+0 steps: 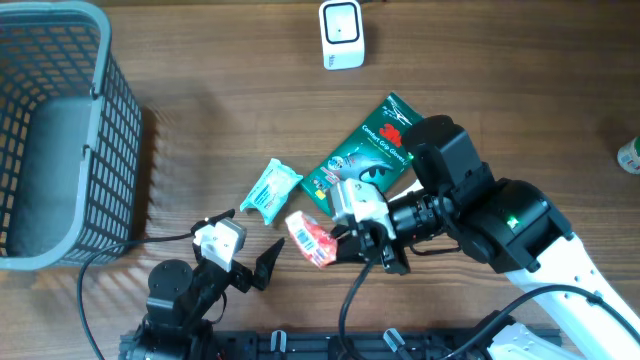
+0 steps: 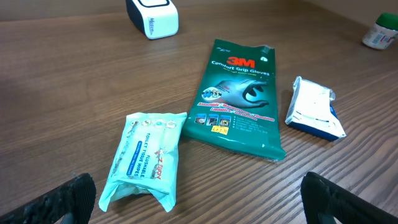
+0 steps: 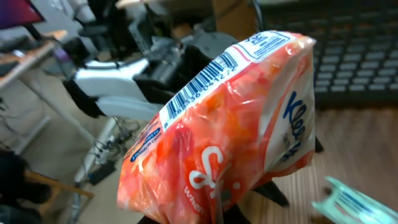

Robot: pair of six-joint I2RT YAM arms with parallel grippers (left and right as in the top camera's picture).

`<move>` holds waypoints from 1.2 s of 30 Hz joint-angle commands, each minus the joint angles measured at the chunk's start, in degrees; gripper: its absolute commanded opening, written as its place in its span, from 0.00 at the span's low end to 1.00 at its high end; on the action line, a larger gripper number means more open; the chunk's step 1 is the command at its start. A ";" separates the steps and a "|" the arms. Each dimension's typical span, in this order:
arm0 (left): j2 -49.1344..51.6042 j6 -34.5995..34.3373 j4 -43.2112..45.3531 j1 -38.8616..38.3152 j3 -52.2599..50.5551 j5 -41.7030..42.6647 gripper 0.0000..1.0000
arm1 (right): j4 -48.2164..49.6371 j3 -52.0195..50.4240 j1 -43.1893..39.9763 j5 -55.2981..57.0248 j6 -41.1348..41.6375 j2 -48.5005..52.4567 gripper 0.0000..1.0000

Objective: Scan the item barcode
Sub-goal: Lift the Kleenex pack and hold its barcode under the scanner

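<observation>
My right gripper (image 1: 345, 243) is shut on an orange-red tissue pack (image 1: 311, 240) and holds it above the table's front middle. In the right wrist view the pack (image 3: 224, 124) fills the frame and hides most of the fingers. Its barcode (image 3: 202, 81) shows on the upper left edge. The white scanner (image 1: 341, 33) stands at the far edge of the table, also visible from the left wrist (image 2: 152, 17). My left gripper (image 1: 245, 245) rests low at the front left, open wide (image 2: 202, 205) with nothing between its fingers.
A teal wipes pack (image 1: 270, 188) (image 2: 146, 158) and a green 3M gloves pack (image 1: 370, 150) (image 2: 239, 96) lie mid-table. A white-and-blue pack (image 2: 316, 109) lies right of the gloves. A grey basket (image 1: 60, 130) stands far left. A small bottle (image 1: 630, 155) sits at the right edge.
</observation>
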 commanded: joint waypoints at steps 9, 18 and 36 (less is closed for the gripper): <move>-0.61 0.09 -0.39 0.22 0.11 0.04 1.00 | 14.69 1.09 0.13 40.61 64.11 -0.22 0.04; -0.61 0.09 -0.39 0.22 0.11 0.04 1.00 | 21.03 1.14 -0.17 75.65 40.98 14.75 0.04; -0.61 0.11 -0.39 0.22 0.11 0.04 1.00 | 84.08 9.11 -7.41 109.04 -55.98 53.11 0.04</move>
